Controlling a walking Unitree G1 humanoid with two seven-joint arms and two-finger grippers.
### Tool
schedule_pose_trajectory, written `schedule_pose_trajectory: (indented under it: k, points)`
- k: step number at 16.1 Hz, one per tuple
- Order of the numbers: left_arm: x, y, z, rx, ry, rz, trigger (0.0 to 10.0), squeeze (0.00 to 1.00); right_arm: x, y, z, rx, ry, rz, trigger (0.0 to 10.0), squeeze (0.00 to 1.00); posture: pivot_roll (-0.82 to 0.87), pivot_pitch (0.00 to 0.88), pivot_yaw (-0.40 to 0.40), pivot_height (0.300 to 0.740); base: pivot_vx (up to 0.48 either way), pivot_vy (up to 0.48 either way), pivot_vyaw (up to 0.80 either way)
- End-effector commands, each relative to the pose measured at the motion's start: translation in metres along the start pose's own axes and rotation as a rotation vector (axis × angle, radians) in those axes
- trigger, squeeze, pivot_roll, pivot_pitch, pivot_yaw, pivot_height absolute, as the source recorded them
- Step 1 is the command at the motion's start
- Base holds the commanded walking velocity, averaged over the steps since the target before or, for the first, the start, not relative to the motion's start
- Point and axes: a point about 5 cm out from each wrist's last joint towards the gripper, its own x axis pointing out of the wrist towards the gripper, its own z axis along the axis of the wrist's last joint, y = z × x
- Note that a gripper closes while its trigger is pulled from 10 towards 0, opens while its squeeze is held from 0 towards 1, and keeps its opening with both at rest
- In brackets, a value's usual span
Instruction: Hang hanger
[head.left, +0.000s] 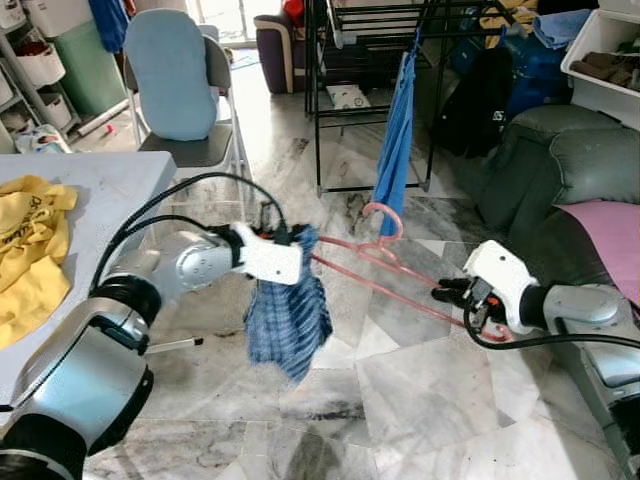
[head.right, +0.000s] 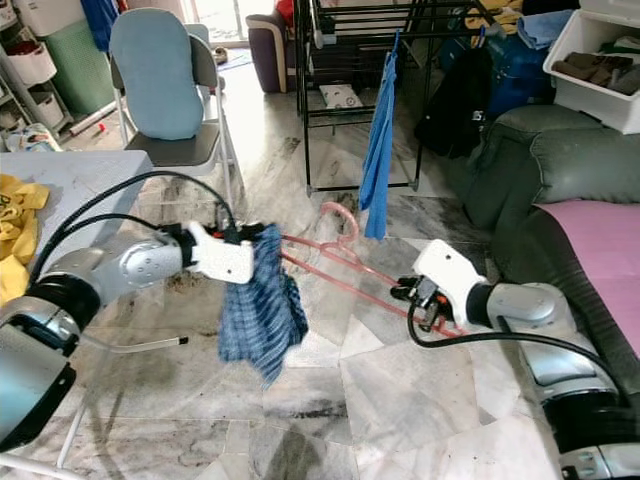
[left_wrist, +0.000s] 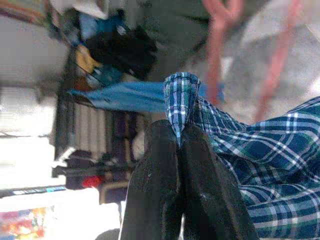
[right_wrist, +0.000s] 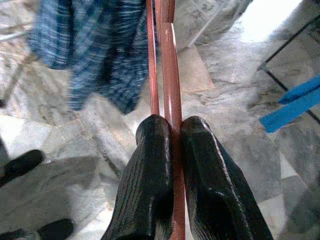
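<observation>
Between pinching claws, right claw (head.left: 442, 293) grips pink hanger (head.left: 385, 262), left claw (head.left: 295, 240) its plaid cloth (head.left: 290, 315).

Lighting: bright daylight from far doorway; glare on marble floor (head.left: 420, 390). Head views sharp. Wrist views soft, background beyond left gripper (left_wrist: 180, 145) blurred.

Grey-veined marble floor (head.left: 420, 400), glare near doorway. Folding chair (head.left: 185, 90) with pale blue cushion beside grey surface (head.left: 100, 185). Black drying rack (head.left: 350, 60) behind. Grey sofa (head.left: 560, 170) right.
</observation>
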Motion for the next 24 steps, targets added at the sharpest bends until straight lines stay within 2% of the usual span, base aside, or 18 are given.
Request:
schedule_pose_trajectory:
  k: [1, 3, 4, 6, 8, 9, 12, 15, 17, 21, 22, 23, 24]
  points:
    - [0.003, 0.026, 0.010, 0.044, -0.064, 0.115, 10.0, 0.00, 0.005, 0.012, -0.005, 0.026, 0.002, 0.074, 10.0, 0.00, -0.11, 0.000, 0.047, 0.740, 0.000, 0.000, 0.00]
    - [0.005, 0.035, 0.018, 0.033, -0.121, 0.161, 10.0, 0.00, 0.008, 0.016, -0.013, 0.045, 0.021, 0.076, 10.0, 0.00, -0.11, 0.000, 0.049, 0.740, 0.000, 0.000, 0.00]
    - [0.005, 0.042, 0.024, -0.001, -0.170, 0.200, 10.0, 0.00, 0.012, 0.017, -0.021, 0.083, 0.034, 0.049, 10.0, 0.00, -0.11, 0.000, 0.050, 0.740, 0.000, 0.000, 0.00]
    - [0.004, 0.049, 0.026, -0.043, -0.190, 0.238, 10.0, 0.00, 0.015, 0.016, -0.031, 0.147, 0.049, -0.005, 10.0, 0.00, -0.11, 0.000, 0.048, 0.740, 0.000, 0.000, 0.00]
    - [-0.003, 0.046, 0.016, -0.087, -0.142, 0.262, 10.0, 0.00, 0.012, 0.015, -0.048, 0.228, 0.088, -0.072, 10.0, 0.00, -0.10, 0.000, 0.041, 0.740, 0.000, 0.000, 0.00]
    - [-0.008, 0.041, 0.008, -0.110, -0.103, 0.258, 10.0, 0.00, 0.010, 0.015, -0.053, 0.237, 0.106, -0.090, 10.0, 0.00, -0.10, 0.000, 0.040, 0.740, 0.000, 0.000, 0.00]
    - [-0.018, 0.030, -0.007, -0.138, -0.026, 0.239, 10.0, 0.00, 0.006, 0.010, -0.054, 0.279, 0.090, -0.109, 10.0, 0.00, -0.11, 0.000, 0.036, 0.740, 0.000, 0.000, 0.00]
    - [-0.021, 0.027, -0.012, -0.171, 0.008, 0.250, 10.0, 0.00, 0.004, 0.002, -0.059, 0.438, 0.046, -0.158, 10.0, 0.00, -0.10, 0.000, 0.024, 0.740, 0.000, 0.000, 0.00]
    - [-0.021, 0.023, -0.013, -0.179, 0.019, 0.248, 10.0, 0.00, 0.005, 0.004, -0.058, 0.483, 0.019, -0.127, 10.0, 0.00, -0.10, 0.000, 0.017, 0.740, 0.000, 0.000, 0.00]
    - [-0.018, 0.021, -0.008, -0.208, -0.003, 0.285, 10.0, 0.00, -0.003, 0.016, -0.080, 0.507, 0.120, -0.042, 10.0, 0.00, -0.10, 0.000, 0.012, 0.740, 0.000, 0.000, 0.00]
    - [-0.017, 0.027, -0.004, -0.222, -0.028, 0.309, 10.0, 0.00, -0.009, 0.024, -0.090, 0.495, 0.173, 0.023, 10.0, 0.00, -0.10, 0.000, 0.012, 0.740, 0.000, 0.000, 0.00]
    - [-0.016, 0.027, -0.004, -0.224, -0.030, 0.310, 10.0, 0.00, -0.009, 0.026, -0.090, 0.492, 0.173, 0.035, 10.0, 0.00, -0.10, 0.000, 0.012, 0.740, 0.000, 0.000, 0.00]
    - [-0.013, 0.024, 0.002, -0.217, -0.057, 0.287, 10.0, 0.00, -0.010, 0.036, -0.086, 0.476, 0.142, 0.140, 10.0, 0.00, -0.10, 0.000, 0.013, 0.740, 0.000, 0.000, 0.00]
